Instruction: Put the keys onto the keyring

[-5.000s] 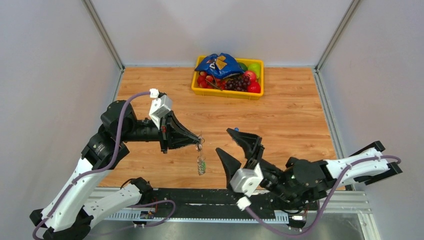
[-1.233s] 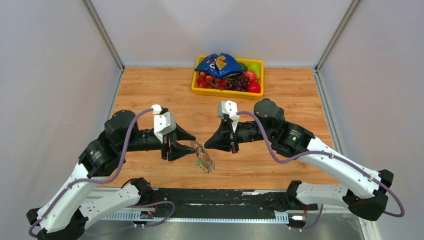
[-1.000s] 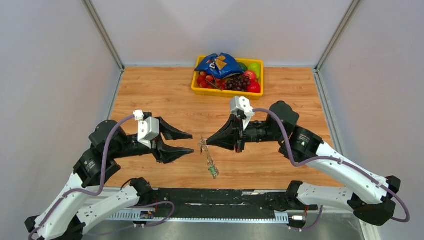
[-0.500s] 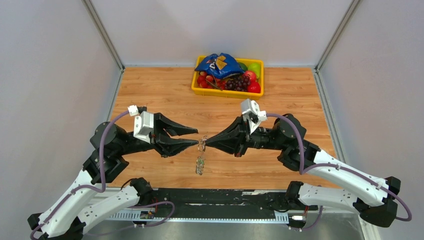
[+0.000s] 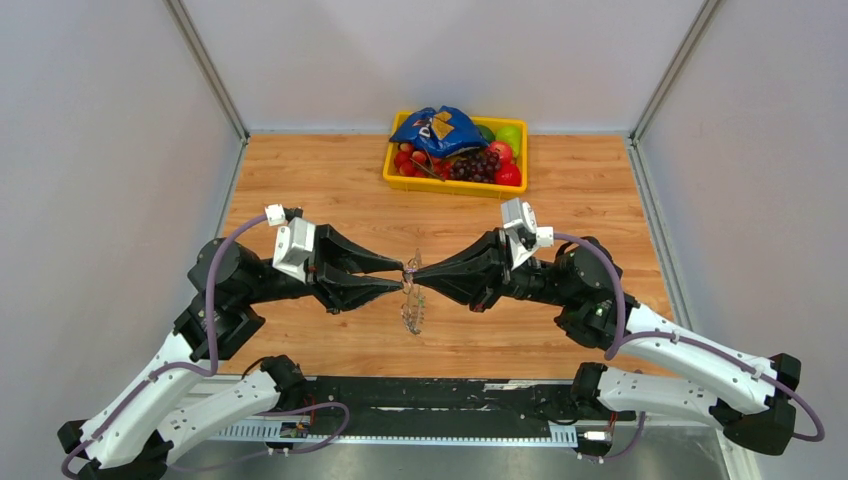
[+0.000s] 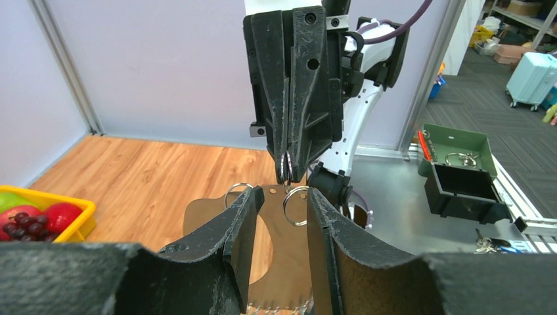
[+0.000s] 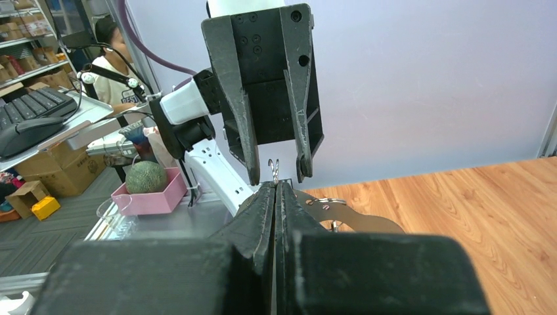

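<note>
Across the lower middle of the top view, above the wooden surface (image 5: pixel 560 200), both arms met tip to tip, well below the yellow fruit tray (image 5: pixel 450 188) at upper centre. The right claw (image 5: pixel 421 273) was pinched fully closed on the top ring of the keyring (image 5: pixel 412 305), which hung beneath it. The left claw (image 5: pixel 401 277) stood partly open, its fingers flanking the rings; contact could not be told. Separate keys could not be made out.

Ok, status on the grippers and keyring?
Right gripper shut on keyring, hanging free. Left gripper open, jaws straddling its top. Fruit tray far back, not in the way.
</note>
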{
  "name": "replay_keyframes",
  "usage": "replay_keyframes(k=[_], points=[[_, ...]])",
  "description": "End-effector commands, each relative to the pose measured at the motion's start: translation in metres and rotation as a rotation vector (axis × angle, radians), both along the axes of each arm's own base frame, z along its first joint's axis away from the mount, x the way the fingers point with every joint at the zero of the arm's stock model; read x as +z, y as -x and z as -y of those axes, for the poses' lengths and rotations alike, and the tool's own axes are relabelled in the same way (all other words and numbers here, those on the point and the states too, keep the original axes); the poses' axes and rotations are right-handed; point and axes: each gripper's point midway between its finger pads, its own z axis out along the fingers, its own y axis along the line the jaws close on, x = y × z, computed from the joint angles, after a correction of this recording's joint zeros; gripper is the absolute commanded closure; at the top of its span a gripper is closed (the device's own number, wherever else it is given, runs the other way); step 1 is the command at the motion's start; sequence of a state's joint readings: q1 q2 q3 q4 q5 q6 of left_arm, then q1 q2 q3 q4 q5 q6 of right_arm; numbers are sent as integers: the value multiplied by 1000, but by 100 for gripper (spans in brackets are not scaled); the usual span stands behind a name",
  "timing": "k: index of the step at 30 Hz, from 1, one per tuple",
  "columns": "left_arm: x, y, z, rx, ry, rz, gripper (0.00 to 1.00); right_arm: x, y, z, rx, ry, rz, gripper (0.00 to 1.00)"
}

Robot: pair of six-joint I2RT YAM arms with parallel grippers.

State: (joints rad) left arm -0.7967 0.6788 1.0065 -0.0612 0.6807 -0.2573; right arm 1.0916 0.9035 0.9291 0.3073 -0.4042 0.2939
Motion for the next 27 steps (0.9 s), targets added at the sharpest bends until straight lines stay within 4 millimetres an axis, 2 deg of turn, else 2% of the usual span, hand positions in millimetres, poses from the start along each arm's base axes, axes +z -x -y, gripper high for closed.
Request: replay_keyframes(k=[1, 13, 17, 22, 27], points=[[5, 4, 0, -21, 19, 15, 59, 33, 6, 9, -7, -108, 58, 100], [8, 6, 1, -34, 30, 15, 61, 32, 9, -1, -25, -92, 81, 100], [6, 7, 3, -48, 22, 9, 72, 34, 10, -1, -30, -102, 87, 100], [2, 7, 6, -66, 2, -1, 98, 38, 12, 3, -40, -117, 101, 100], [2, 9, 6, -82, -16, -7, 100, 35, 11, 3, -52, -93, 111, 100]])
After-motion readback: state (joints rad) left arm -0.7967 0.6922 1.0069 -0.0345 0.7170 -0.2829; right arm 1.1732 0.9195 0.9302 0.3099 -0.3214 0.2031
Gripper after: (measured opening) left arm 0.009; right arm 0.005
